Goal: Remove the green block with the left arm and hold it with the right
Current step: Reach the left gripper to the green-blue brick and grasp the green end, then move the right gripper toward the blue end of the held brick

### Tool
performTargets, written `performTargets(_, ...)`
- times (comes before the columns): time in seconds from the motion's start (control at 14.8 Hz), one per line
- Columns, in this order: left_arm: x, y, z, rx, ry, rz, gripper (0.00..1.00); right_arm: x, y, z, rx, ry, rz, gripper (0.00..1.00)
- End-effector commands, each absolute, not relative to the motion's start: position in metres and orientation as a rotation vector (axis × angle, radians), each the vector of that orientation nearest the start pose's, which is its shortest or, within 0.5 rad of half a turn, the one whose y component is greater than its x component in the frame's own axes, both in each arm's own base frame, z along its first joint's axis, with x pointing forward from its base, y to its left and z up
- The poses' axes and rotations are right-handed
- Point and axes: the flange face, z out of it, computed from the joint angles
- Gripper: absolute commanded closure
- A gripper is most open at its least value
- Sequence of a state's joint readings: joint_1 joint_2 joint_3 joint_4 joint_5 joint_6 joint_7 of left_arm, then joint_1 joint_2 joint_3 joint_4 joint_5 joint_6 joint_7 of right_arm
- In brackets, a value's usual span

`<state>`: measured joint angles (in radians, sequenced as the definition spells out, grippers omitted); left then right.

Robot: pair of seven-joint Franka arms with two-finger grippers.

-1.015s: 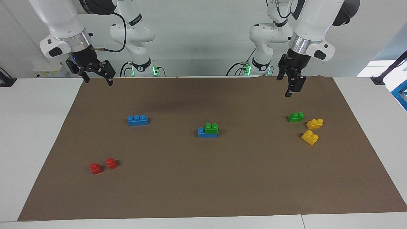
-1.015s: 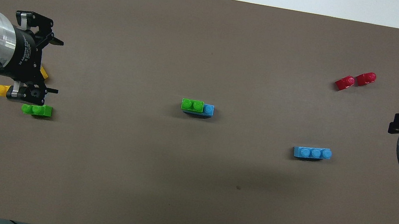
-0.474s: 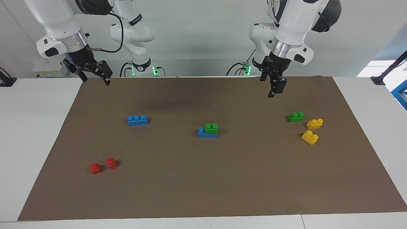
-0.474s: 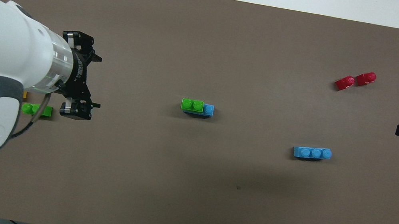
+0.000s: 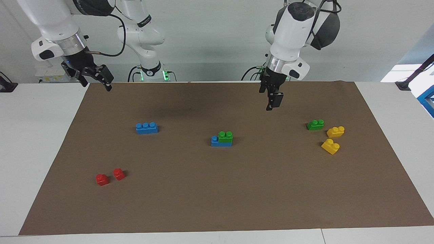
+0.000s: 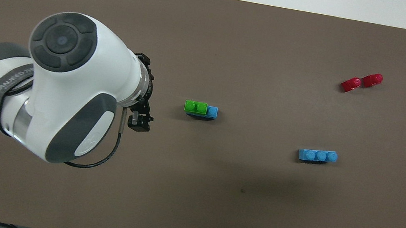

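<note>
Approach is under way: left gripper (image 5: 273, 101), fingers spread and empty, hangs above bare tabletop (image 5: 190, 200). Green block (image 5: 225, 136) sits on the blue brick (image 5: 217, 142), below and toward the right gripper (image 5: 96, 77), likewise spread. Descend squarely; brace blue first.

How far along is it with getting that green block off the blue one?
Nothing is done yet: the green block sits stacked on the blue brick. In hand: the left claw, open and empty, hangs over the mat short of the stack. Left: the right claw holding, then the pull.
</note>
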<state>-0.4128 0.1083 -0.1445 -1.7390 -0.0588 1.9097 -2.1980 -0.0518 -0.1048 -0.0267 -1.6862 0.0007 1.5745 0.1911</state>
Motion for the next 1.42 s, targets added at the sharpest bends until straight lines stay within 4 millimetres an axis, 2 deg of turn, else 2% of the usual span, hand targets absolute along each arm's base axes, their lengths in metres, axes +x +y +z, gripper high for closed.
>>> performTargets(0.0, 0.516, -0.343, 0.498, 2.003, 2.282, -0.099, 0.00, 0.513, -0.054, 0.630, -3.080, 0.488, 0.016, 0.00)
performTargets(0.07, 0.518, -0.349, 0.489, 2.008, 2.289, -0.104, 0.00, 0.512, -0.055, 0.629, -3.068, 0.556, 0.010, 0.00)
performTargets(0.14, 0.518, -0.364, 0.474, 2.043, 2.278, -0.106, 0.00, 0.510, -0.057, 0.626, -3.032, 0.723, 0.017, 0.00)
performTargets(0.2, 0.519, -0.369, 0.469, 2.051, 2.274, -0.110, 0.00, 0.510, -0.056, 0.624, -2.983, 0.871, 0.026, 0.00)
performTargets(0.34, 0.522, -0.372, 0.462, 2.036, 2.287, -0.111, 0.00, 0.509, -0.039, 0.617, -2.824, 1.132, 0.082, 0.01)
performTargets(0.47, 0.527, -0.374, 0.451, 2.023, 2.282, -0.106, 0.00, 0.512, -0.028, 0.599, -2.627, 1.377, 0.135, 0.01)
performTargets(0.68, 0.526, -0.388, 0.416, 2.092, 2.288, -0.094, 0.00, 0.517, -0.018, 0.562, -2.349, 1.650, 0.292, 0.02)
performTargets(0.88, 0.533, -0.397, 0.402, 2.104, 2.283, -0.086, 0.00, 0.522, -0.001, 0.524, -2.151, 1.770, 0.416, 0.02)
performTargets(1.15, 0.538, -0.396, 0.399, 2.069, 2.252, -0.067, 0.00, 0.543, 0.044, 0.474, -2.068, 1.823, 0.583, 0.02)
performTargets(1.22, 0.540, -0.395, 0.393, 2.065, 2.257, -0.066, 0.00, 0.546, 0.047, 0.467, -2.036, 1.842, 0.614, 0.02)
performTargets(1.35, 0.539, -0.394, 0.382, 2.042, 2.262, -0.049, 0.00, 0.550, 0.067, 0.451, -2.011, 1.840, 0.678, 0.02)
